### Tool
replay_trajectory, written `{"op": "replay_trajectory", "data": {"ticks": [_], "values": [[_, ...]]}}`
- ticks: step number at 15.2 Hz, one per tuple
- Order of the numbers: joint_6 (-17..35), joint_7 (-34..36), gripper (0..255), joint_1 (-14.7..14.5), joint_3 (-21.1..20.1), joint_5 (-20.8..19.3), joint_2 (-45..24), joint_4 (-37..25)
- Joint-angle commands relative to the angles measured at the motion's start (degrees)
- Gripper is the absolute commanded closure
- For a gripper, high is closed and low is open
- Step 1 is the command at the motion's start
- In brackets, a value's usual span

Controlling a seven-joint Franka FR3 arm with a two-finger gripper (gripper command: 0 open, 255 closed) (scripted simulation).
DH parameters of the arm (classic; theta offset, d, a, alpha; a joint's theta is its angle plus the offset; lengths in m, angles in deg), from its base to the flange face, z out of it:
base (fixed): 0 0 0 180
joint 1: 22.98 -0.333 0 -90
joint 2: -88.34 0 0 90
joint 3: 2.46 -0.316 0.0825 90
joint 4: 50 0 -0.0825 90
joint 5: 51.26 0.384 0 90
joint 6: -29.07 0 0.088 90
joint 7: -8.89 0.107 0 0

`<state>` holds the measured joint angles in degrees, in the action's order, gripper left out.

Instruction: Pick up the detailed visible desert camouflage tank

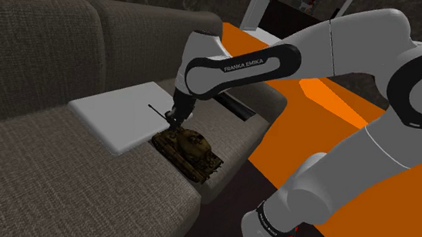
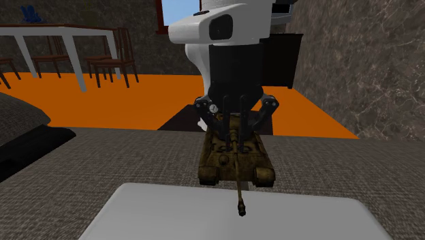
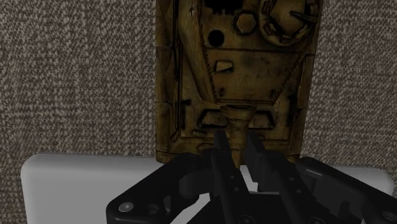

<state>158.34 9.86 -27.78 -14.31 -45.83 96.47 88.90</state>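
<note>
The desert camouflage tank (image 1: 188, 147) (image 2: 235, 153) (image 3: 235, 70), tan and brown, rests on the grey sofa seat (image 1: 57, 179). Its thin gun barrel reaches out over a flat white slab (image 1: 121, 114) (image 2: 204, 211). My black gripper (image 1: 174, 119) (image 2: 235, 140) (image 3: 236, 153) comes straight down at the front of the turret. Its fingers (image 3: 219, 153) stand close together on either side of the barrel's base and appear to clasp it. The tank's tracks still lie on the cushion.
The sofa's backrest (image 1: 45, 39) rises behind the white slab. The seat's edge drops off just past the tank to an orange floor (image 1: 334, 108). A white table (image 2: 61, 31) with dark chairs stands far behind the arm.
</note>
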Motion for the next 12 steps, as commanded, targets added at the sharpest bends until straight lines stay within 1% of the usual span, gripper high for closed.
{"op": "replay_trajectory", "data": {"ticks": [1, 6, 12], "values": [[0.03, -0.01, 255, 0.0, 0.0, 0.0, 0.0, 0.03], [0.01, 0.01, 255, 0.0, -0.01, -0.01, -0.07, -0.06], [-4.95, -0.1, 255, 0.01, 0.23, 0.25, 2.63, -2.34]]}}
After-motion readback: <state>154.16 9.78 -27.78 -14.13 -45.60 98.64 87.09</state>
